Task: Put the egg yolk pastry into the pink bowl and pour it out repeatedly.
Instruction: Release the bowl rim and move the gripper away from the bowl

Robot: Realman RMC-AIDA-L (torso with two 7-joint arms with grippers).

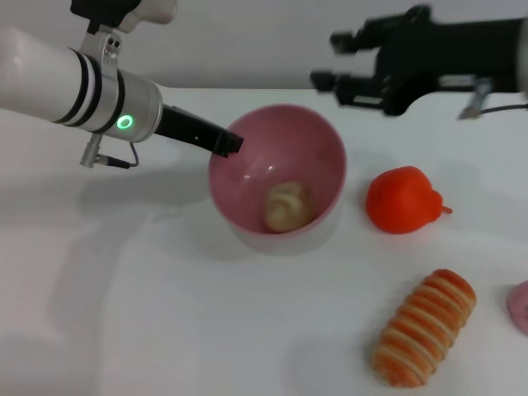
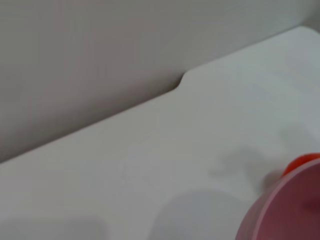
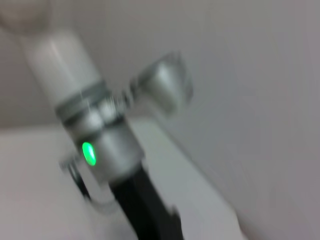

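The pink bowl (image 1: 318,144) is held tilted above the middle of the white table, its opening facing me. The egg yolk pastry (image 1: 286,206) lies inside it against the lower wall. My left gripper (image 1: 225,143) comes in from the left and is shut on the bowl's left rim. A part of the bowl (image 2: 292,210) shows in the left wrist view. My right gripper (image 1: 332,59) hovers open and empty above the table behind the bowl, to its right. The right wrist view shows only my left arm (image 3: 100,150).
A red-orange pear-like fruit (image 1: 404,200) lies just right of the bowl; it also shows in the left wrist view (image 2: 302,162). An orange-and-cream striped roll (image 1: 425,327) lies at the front right. A pink object (image 1: 520,305) is cut off at the right edge.
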